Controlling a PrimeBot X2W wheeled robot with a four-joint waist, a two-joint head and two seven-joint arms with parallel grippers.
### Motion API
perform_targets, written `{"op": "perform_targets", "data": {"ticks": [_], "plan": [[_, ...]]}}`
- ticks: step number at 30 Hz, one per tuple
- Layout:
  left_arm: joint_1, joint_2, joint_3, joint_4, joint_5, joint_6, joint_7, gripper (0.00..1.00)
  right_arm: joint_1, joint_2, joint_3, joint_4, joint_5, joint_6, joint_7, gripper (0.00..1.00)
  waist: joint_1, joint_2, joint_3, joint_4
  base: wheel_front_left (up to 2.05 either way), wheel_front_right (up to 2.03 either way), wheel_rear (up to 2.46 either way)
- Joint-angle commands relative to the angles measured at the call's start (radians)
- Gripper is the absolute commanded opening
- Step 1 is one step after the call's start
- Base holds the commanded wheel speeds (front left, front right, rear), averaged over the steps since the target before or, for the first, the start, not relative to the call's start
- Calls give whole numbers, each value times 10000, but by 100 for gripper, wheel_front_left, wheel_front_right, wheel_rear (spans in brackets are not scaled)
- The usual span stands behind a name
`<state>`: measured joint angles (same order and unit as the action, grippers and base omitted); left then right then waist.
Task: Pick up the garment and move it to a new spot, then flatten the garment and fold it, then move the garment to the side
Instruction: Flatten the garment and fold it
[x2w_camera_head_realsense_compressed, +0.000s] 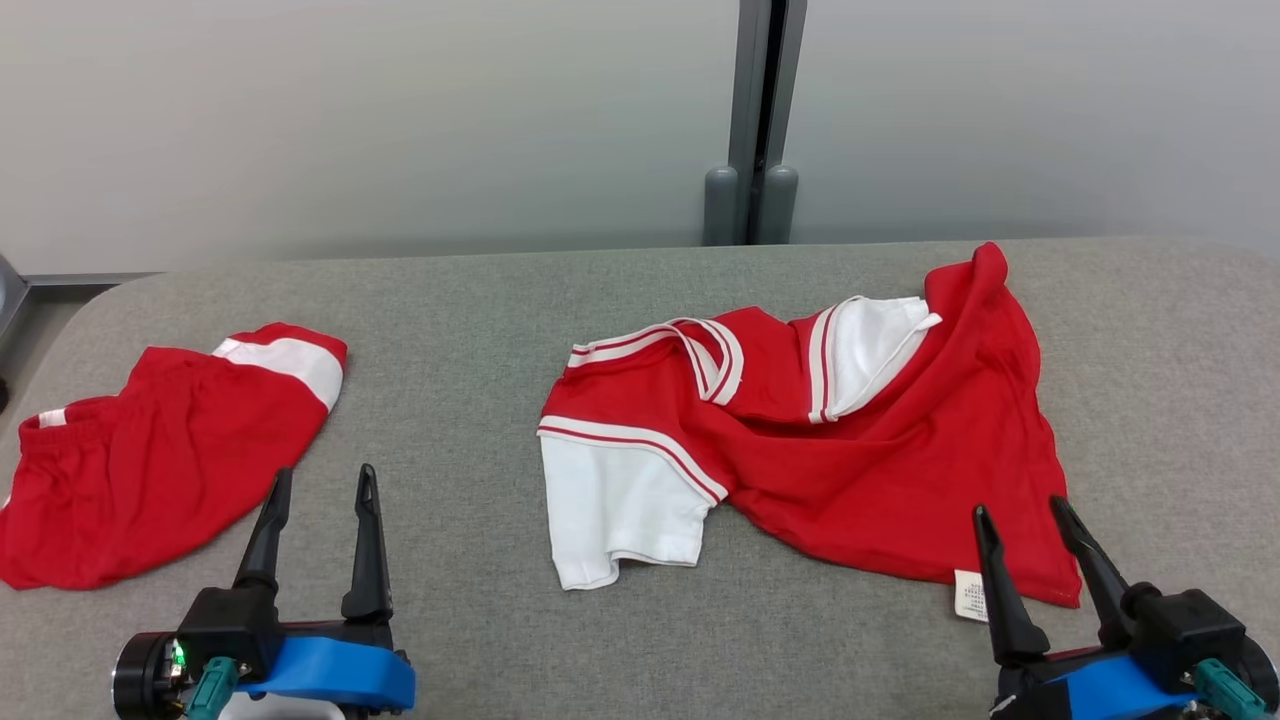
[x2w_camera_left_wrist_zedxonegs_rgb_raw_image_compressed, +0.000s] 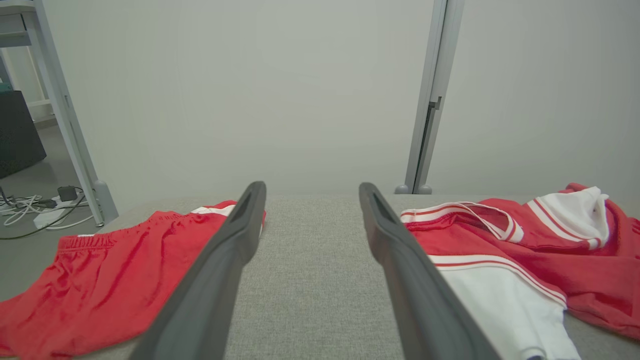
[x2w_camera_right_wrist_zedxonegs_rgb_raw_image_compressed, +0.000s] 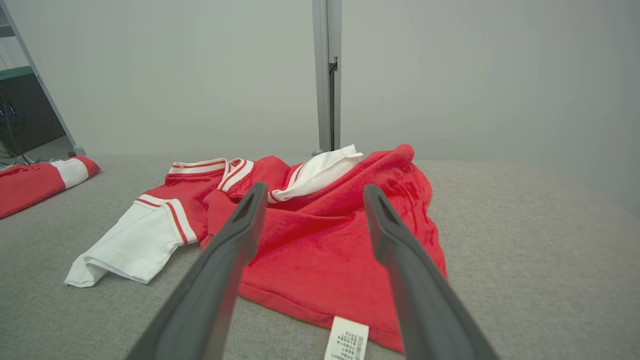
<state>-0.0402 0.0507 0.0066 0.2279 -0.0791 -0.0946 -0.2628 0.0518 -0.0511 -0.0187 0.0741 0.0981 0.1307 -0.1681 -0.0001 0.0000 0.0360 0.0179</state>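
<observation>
The garment, a red shirt (x2w_camera_head_realsense_compressed: 880, 450) with white sleeves and striped trim, lies crumpled on the grey fabric surface (x2w_camera_head_realsense_compressed: 450, 330), right of centre. Its white care label (x2w_camera_head_realsense_compressed: 968, 595) sticks out at the near hem. My right gripper (x2w_camera_head_realsense_compressed: 1020, 508) stands open just short of that hem corner, holding nothing; the right wrist view looks along its fingers (x2w_camera_right_wrist_zedxonegs_rgb_raw_image_compressed: 235, 240) at the shirt (x2w_camera_right_wrist_zedxonegs_rgb_raw_image_compressed: 315, 235) and label (x2w_camera_right_wrist_zedxonegs_rgb_raw_image_compressed: 347, 340). My left gripper (x2w_camera_head_realsense_compressed: 325, 475) stands open over bare surface, between the shirt (x2w_camera_left_wrist_zedxonegs_rgb_raw_image_compressed: 460, 240) and a pair of red shorts (x2w_camera_head_realsense_compressed: 160, 450).
The red shorts (x2w_camera_left_wrist_zedxonegs_rgb_raw_image_compressed: 110, 280) with a white band lie at the surface's left end, close to its rounded edge. A grey post (x2w_camera_head_realsense_compressed: 755, 120) stands against the pale wall behind. Cables and a metal frame (x2w_camera_left_wrist_zedxonegs_rgb_raw_image_compressed: 65, 135) are on the floor to the left.
</observation>
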Motion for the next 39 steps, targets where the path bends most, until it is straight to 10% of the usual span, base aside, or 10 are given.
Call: {"op": "perform_targets", "data": {"ticks": [1,37,39], "plan": [[56,-4,35,-4,12,14,-29,100,53,2,-125,-8,-117,1,58,100,1,0,10,-29,0,0,0],[-2367,-1,-3971,5578,-1745,-379,9,100,-3659,21,-1246,7348,-303,4,-926,100,1,0,1649,-679,0,0,0],[-2454,-1,-4166,5922,-2035,-380,35,100,-3689,40,-1121,7265,-78,4,-934,2,1,0,1624,-667,0,0,0]]}}
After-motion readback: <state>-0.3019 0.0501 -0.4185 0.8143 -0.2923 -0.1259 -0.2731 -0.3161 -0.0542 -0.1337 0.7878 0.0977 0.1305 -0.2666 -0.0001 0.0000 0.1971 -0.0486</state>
